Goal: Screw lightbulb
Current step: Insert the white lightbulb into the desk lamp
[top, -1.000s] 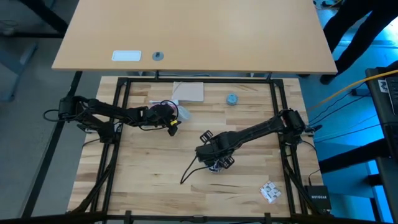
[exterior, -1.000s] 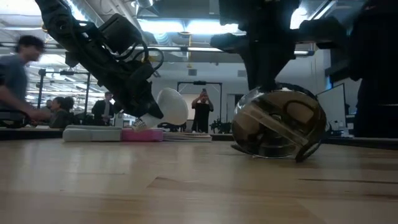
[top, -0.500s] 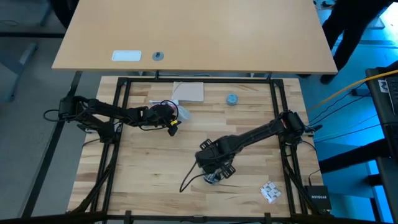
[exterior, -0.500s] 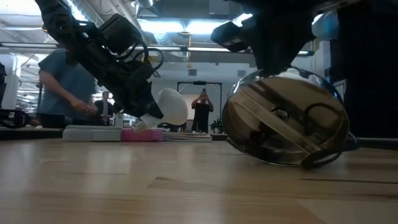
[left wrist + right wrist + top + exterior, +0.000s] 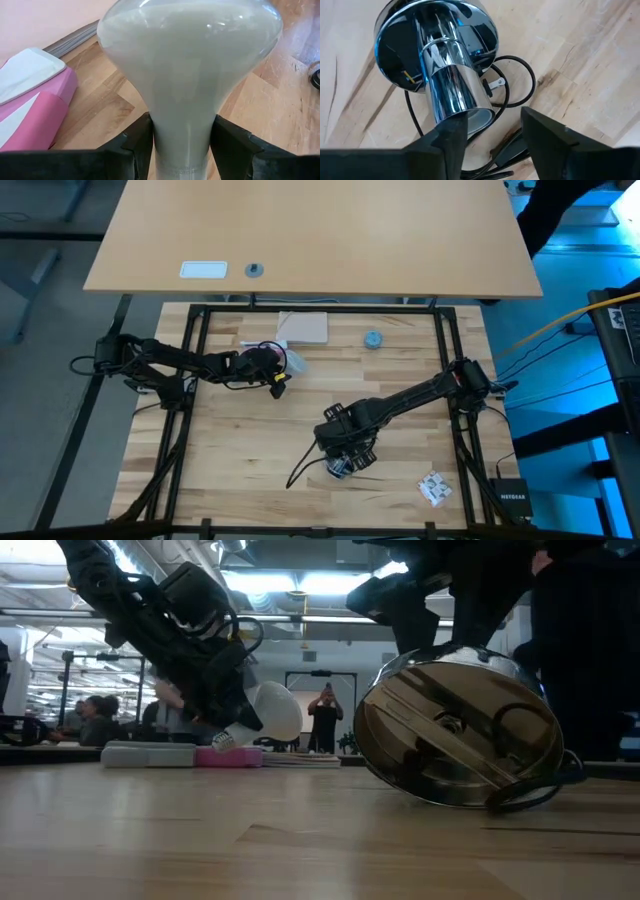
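My left gripper (image 5: 182,150) is shut on the lightbulb (image 5: 190,60), a white frosted bulb, at the table's far left (image 5: 292,362). The bulb's globe sticks out beyond the fingers (image 5: 278,710). The round silvery socket (image 5: 455,730) lies tipped on its rim near the table's front middle (image 5: 340,465), its black cord (image 5: 300,470) looped to its right. My right gripper (image 5: 492,135) hangs over it pointing down, open. The free end of the socket's chrome tube (image 5: 455,90) reaches in between its two fingers. My left gripper pinches the bulb's narrow neck (image 5: 182,142) between its two fingers, one on each side. The fingers come slanting down from the table's left. The bulb is lifted clear of the table, globe pointing away from the gripper. My right gripper's one finger (image 5: 450,142) stands right beside the tube's end (image 5: 475,117); whether it touches, I cannot tell.
A pink and white block (image 5: 30,100) lies just behind the bulb, and a pale flat box (image 5: 303,327) at the far edge. A blue-grey round cap (image 5: 373,339) sits far right of centre. A small crumpled packet (image 5: 433,488) lies near the front right. People move beyond the table.
My right gripper has gone toward the table's near edge with the socket. The socket has come nearer and tipped further onto its rim, then stayed where it is over the last half second.
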Robot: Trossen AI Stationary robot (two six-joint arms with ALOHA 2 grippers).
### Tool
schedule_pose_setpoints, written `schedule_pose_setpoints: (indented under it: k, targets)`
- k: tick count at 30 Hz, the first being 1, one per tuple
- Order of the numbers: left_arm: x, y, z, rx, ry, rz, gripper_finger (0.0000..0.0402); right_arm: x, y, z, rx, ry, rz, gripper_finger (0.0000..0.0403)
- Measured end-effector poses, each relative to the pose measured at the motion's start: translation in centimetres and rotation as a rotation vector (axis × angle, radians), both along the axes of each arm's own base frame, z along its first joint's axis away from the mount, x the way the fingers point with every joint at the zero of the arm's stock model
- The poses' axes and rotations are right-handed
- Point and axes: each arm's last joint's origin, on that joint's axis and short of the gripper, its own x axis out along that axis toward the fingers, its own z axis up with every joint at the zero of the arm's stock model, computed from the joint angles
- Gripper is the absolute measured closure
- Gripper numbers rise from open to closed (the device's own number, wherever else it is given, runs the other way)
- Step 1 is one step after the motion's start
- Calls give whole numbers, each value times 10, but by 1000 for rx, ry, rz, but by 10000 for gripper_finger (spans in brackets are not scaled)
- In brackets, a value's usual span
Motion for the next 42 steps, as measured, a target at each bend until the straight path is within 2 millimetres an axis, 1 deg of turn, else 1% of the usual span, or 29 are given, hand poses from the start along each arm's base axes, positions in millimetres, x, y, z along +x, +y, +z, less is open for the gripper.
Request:
schedule_pose_setpoints:
  k: [3,9,15,21,26,33,38,42]
  targets:
    - [0,0,0,0,0,0,246,0,0,0,2,2,-18,206]
    - [0,0,0,1,-1,0,246,0,0,1,4,1,-25,205]
    - [0,0,0,0,-1,0,246,0,2,1,70,18,-61,205]
    - [0,0,0,0,-1,0,246,8,6,4,163,-52,-68,205]
    - [0,0,0,0,-1,0,246,13,8,6,186,-105,-65,205]
    - [0,0,0,0,-1,0,246,11,5,8,114,-116,-78,205]
    - [0,0,0,0,-1,0,246,-2,-6,18,-38,-87,-110,205]
    - [0,0,0,-5,-4,5,246,-17,-20,32,-98,-25,-179,205]
